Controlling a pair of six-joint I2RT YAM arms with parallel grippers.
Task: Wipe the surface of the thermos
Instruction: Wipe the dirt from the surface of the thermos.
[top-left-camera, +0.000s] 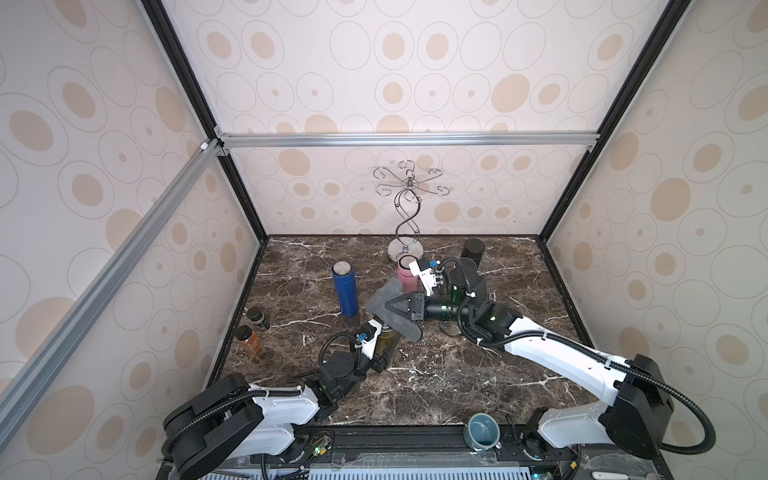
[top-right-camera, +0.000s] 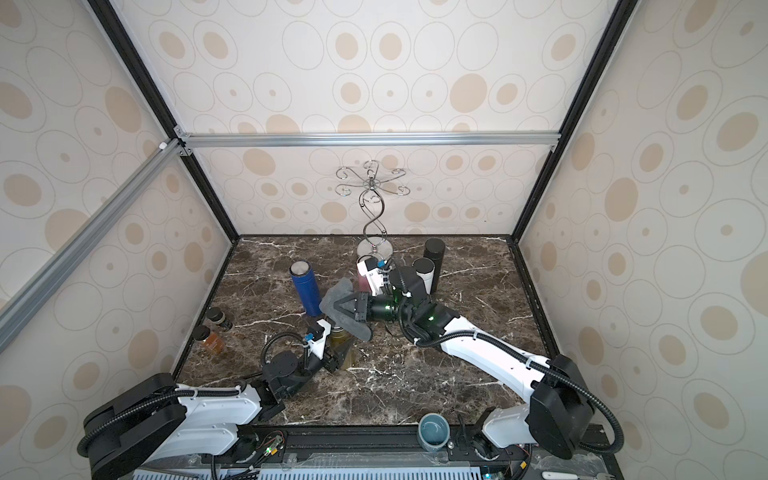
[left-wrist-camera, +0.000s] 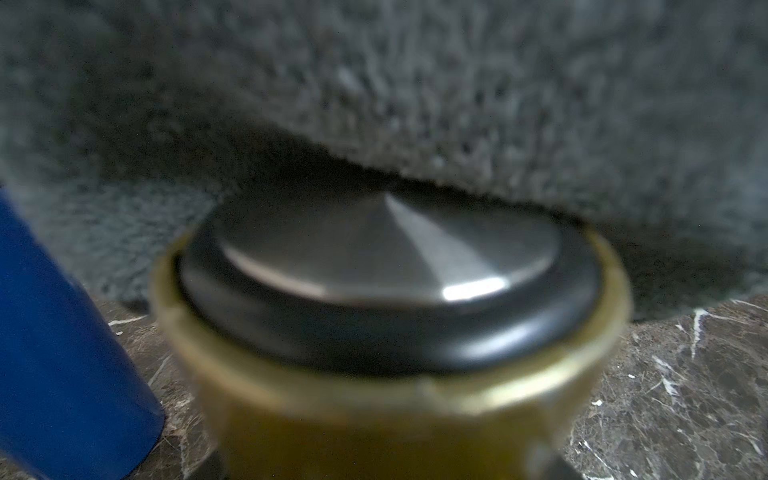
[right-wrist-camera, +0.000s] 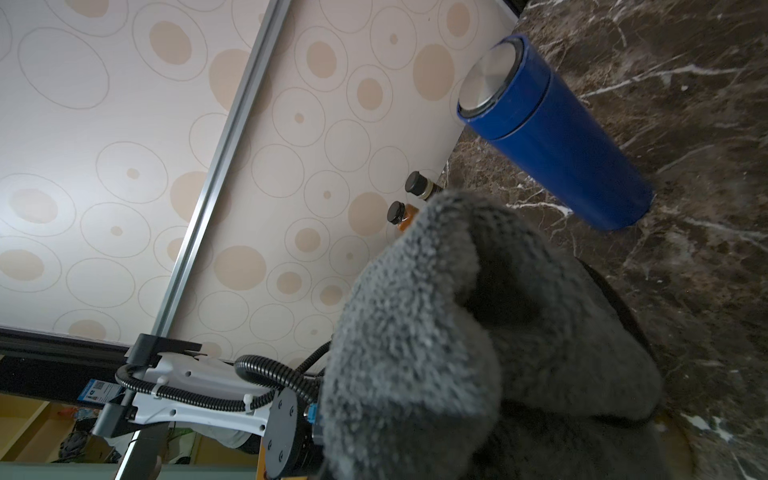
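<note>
Left pincer (top-left-camera: 383, 358) is clenched on the olive-gold thermos (top-left-camera: 386, 341), which stands upright near the front middle of the marble surface (top-left-camera: 436, 386). Right pincer (top-left-camera: 388, 309) grasps a grey cloth (top-left-camera: 405, 328) that drapes over the far side of the thermos's steel lid (left-wrist-camera: 374, 249). A blue flask (top-left-camera: 345, 291) stands just beside the cloth, and a pink flask (top-left-camera: 405, 278) stands behind it. Two jars (top-left-camera: 249, 338) sit by the left wall. A blue sticker (right-wrist-camera: 99, 390) carries print too small to read.
</note>
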